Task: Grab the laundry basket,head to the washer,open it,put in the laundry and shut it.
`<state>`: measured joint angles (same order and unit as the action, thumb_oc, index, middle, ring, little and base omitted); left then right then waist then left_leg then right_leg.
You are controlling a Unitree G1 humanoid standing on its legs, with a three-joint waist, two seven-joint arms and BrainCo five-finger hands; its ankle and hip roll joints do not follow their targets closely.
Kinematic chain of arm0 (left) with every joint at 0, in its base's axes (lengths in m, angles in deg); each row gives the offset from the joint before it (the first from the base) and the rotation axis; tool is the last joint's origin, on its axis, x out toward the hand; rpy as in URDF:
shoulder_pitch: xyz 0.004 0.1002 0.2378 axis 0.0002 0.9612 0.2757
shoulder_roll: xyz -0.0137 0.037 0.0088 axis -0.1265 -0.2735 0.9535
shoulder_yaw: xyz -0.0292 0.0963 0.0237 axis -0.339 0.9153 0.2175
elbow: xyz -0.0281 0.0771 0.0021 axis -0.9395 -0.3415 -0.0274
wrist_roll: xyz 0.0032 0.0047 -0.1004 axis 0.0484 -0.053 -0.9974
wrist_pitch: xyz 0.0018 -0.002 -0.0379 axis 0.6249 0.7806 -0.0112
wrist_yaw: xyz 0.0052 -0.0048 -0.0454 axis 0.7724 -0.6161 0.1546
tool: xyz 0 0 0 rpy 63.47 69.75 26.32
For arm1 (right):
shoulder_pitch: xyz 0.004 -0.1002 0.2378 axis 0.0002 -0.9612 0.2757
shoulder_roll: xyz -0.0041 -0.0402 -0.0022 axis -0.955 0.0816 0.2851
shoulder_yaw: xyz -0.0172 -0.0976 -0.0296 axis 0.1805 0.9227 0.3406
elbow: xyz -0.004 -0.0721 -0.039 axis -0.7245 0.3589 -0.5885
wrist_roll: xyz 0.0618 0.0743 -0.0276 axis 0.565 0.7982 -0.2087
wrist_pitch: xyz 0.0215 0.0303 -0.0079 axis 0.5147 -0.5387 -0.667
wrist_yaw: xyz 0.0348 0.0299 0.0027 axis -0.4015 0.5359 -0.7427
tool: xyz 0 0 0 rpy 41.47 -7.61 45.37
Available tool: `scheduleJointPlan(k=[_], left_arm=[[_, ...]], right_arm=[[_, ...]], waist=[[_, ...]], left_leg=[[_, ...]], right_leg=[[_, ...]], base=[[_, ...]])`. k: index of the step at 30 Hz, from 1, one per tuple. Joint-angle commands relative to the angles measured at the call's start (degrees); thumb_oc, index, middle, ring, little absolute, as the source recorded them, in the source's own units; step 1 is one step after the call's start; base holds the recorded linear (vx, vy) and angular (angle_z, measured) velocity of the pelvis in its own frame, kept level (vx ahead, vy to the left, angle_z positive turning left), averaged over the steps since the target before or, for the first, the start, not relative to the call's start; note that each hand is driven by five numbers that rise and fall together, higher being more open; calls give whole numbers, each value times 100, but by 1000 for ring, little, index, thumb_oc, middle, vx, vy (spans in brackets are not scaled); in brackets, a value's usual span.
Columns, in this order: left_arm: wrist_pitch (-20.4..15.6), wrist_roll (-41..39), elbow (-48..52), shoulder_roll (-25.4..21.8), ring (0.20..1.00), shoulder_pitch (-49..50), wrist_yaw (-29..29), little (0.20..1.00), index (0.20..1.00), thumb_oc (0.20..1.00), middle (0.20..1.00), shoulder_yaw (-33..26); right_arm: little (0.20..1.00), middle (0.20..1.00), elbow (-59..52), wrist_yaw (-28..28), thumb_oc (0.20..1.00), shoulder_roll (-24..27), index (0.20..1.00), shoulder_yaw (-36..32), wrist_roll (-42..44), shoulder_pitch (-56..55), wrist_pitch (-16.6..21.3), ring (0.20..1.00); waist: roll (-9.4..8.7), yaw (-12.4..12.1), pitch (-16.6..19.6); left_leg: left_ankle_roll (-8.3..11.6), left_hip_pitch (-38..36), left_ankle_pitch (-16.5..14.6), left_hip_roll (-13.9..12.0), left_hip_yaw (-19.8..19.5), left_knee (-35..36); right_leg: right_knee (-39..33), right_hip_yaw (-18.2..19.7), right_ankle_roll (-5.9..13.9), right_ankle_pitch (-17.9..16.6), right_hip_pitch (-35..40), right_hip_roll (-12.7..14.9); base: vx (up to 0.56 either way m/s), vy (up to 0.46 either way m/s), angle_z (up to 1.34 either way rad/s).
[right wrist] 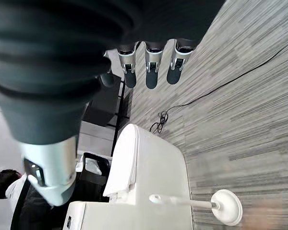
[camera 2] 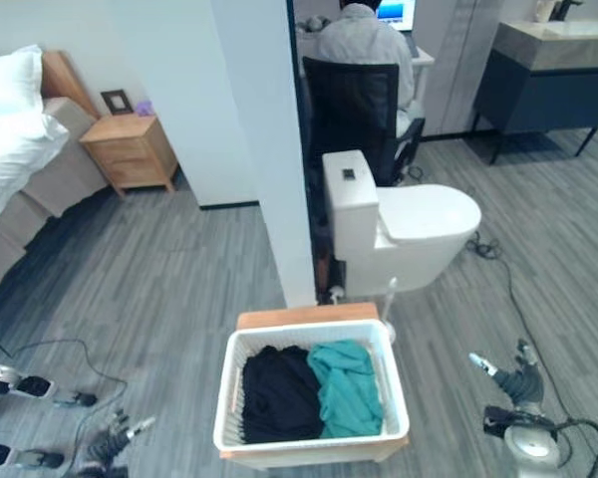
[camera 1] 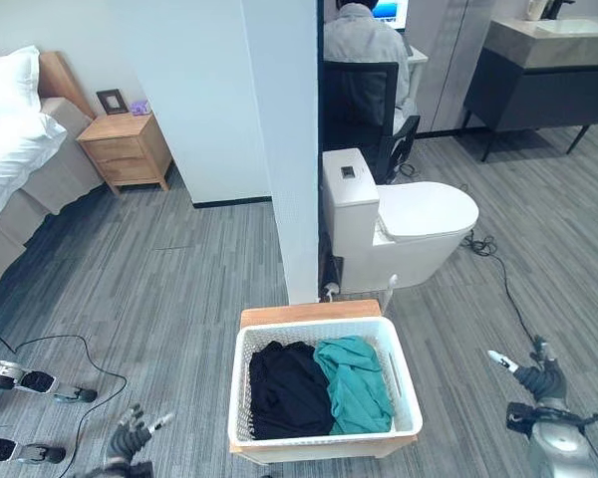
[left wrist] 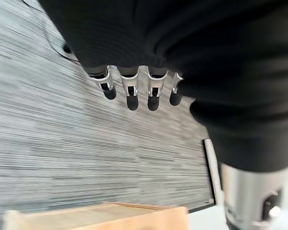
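Observation:
A white laundry basket (camera 1: 409, 383) rests on a low wooden stand (camera 1: 309, 313) on the grey floor, straight ahead and close. Inside lie a black garment (camera 1: 287, 389) and a teal garment (camera 1: 355, 381). My left hand (camera 1: 132, 434) hangs low to the left of the basket, fingers straight and holding nothing; its fingers (left wrist: 130, 91) point over bare floor. To the basket's right hangs my right hand (camera 1: 540, 380), also open and empty, with its fingers (right wrist: 151, 70) extended. Both hands are well apart from the basket.
A white wall end (camera 1: 284, 149) stands just behind the basket, with a white toilet (camera 1: 399, 224) and toilet brush (right wrist: 201, 203) to its right. A person sits in a black chair (camera 1: 364, 100) beyond. Bed (camera 1: 10, 149) and wooden nightstand (camera 1: 130, 149) at left, dark vanity (camera 1: 543, 85) far right.

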<state>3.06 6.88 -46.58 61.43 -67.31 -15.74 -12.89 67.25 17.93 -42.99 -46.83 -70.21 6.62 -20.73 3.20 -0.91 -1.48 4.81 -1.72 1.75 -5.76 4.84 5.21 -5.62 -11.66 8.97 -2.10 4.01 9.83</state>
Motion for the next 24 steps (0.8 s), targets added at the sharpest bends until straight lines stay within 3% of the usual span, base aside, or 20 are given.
scheduleJointPlan(k=[1,6,7,8,16,18,24], left_arm=[[-31,-386,-6,-452,1000,-641,-51,1000,1000,1000,1000,135],[77,-624,251,-529,1000,-1226,-184,1000,1000,1000,1000,982],[73,-1066,248,-426,1000,-1457,-139,1000,1000,1000,1000,1294],[93,-953,-94,-305,1000,-1813,-79,1000,1000,1000,1000,1611],[83,-838,-1503,197,1000,-2753,293,1000,1000,1000,1000,1531],[-44,-1239,-1346,277,1000,-2900,403,1000,1000,1000,1000,1453],[-153,-1340,-894,166,1000,-2917,491,1000,1000,1000,1000,1524]], right_arm=[[1000,1000,191,51,1000,256,1000,72,39,466,98,1000],[1000,1000,516,0,1000,294,1000,475,362,824,62,1000],[1000,1000,659,55,1000,295,1000,691,472,1008,90,1000],[1000,1000,907,12,1000,255,1000,1041,451,1248,47,1000],[1000,1000,1210,-255,1000,157,1000,1865,386,1697,-156,1000],[1000,1000,1119,-297,1000,149,1000,2024,389,1744,-125,1000],[1000,1000,1084,-336,1000,145,1000,2110,496,1762,-59,1000]], waist=[[-92,-59,-19],[-108,-33,-241],[-120,-21,-372],[-136,-14,-531],[-275,23,-824],[-298,18,-948],[-317,-5,-1089]], left_leg=[[112,472,256,-252,-312,-99],[130,718,335,-309,-389,-153],[135,842,363,-316,-407,-198],[142,1003,383,-322,-409,-293],[181,1365,419,-365,-416,-507],[185,1516,451,-361,-428,-575],[188,1630,457,-346,-436,-662]], right_leg=[[114,-50,-32,333,207,-20],[170,-55,-72,355,12,-81],[201,-55,-85,346,-85,-91],[262,-49,-102,336,-215,-98],[444,25,-148,296,-639,-110],[506,33,-166,278,-793,-107],[539,53,-177,242,-893,-95]], base=[[0,0,0],[-88,-17,15],[-173,-13,16],[-174,-13,11],[-88,-20,-4],[-96,-18,1],[-32,0,1]])
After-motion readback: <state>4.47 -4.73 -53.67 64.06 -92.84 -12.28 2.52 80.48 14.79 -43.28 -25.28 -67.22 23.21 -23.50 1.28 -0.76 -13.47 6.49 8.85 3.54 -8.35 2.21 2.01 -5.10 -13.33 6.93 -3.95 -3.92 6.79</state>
